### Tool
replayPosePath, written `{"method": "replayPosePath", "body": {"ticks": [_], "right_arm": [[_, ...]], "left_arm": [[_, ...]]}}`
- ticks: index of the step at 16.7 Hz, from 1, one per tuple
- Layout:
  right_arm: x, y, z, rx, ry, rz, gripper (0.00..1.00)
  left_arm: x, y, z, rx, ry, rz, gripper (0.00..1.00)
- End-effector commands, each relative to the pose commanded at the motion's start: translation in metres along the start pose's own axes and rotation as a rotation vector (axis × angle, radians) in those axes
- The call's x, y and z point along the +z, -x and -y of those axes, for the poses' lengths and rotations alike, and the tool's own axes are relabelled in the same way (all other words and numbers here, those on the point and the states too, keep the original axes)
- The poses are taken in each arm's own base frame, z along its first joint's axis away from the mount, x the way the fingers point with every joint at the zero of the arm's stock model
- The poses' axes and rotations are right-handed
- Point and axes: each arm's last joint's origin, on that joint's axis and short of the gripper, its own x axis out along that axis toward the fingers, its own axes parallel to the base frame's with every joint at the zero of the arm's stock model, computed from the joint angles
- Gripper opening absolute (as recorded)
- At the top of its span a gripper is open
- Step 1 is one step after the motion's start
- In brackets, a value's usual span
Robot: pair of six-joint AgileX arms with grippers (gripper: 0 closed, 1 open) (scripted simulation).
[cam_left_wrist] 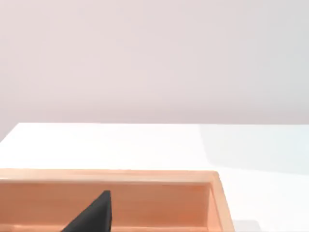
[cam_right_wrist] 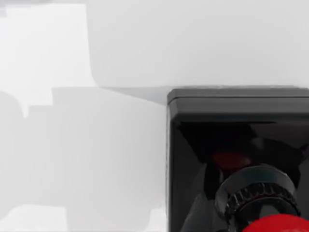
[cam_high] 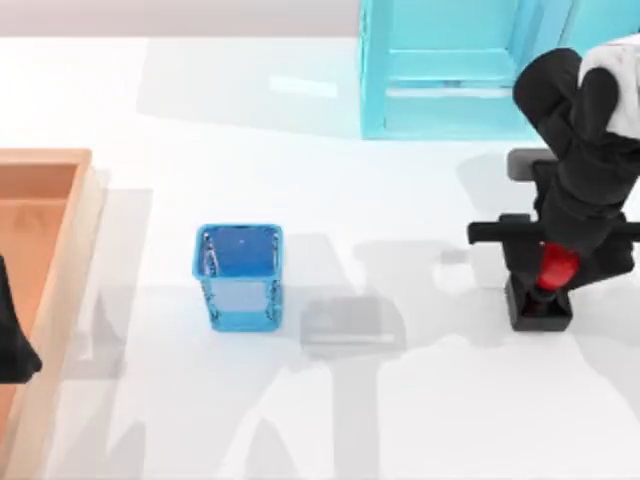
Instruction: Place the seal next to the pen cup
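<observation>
Right fingers [cam_high: 548, 272] sit down around the seal's red knob; whether they pinch it, I cannot tell. Seal [cam_high: 541, 300] stands on its black base at the tabletop's [cam_high: 420, 420] right side, well apart from the pen cup [cam_high: 238, 275]. Best confirm a firm, centred grip on the knob, lift straight, then carry left and set down just beside the cup without nudging its thin walls. Left arm parked over the wooden tray [cam_high: 62, 250].

You had the pen cup [cam_high: 238, 275] mid-table; seal [cam_high: 541, 292] well apart at its three o'clock; shelf frame [cam_high: 440, 70] at one o'clock; tray [cam_high: 45, 260] at nine.
</observation>
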Motion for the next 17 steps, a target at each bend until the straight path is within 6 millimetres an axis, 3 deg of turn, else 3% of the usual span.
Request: {"method": "replayPosePath", "body": {"ticks": [4,9,13,17], "right_arm": [[0.010,0.016,-0.025,-0.013,-0.005,-0.030,0.00],[0.024,0.070,-0.082,-0.009,-0.007,-0.016,0.00],[0.014,0.115,-0.120,0.002,-0.003,0.003,0.00],[-0.001,0.138,-0.136,0.002,0.000,0.005,0.00]], "left_arm": [[0.000,0.000,0.000,0.000,0.000,0.000,1.00],[0.000,0.000,0.000,0.000,0.000,0.000,1.00],[0.000,0.000,0.000,0.000,0.000,0.000,1.00],[0.000,0.000,0.000,0.000,0.000,0.000,1.00]]}}
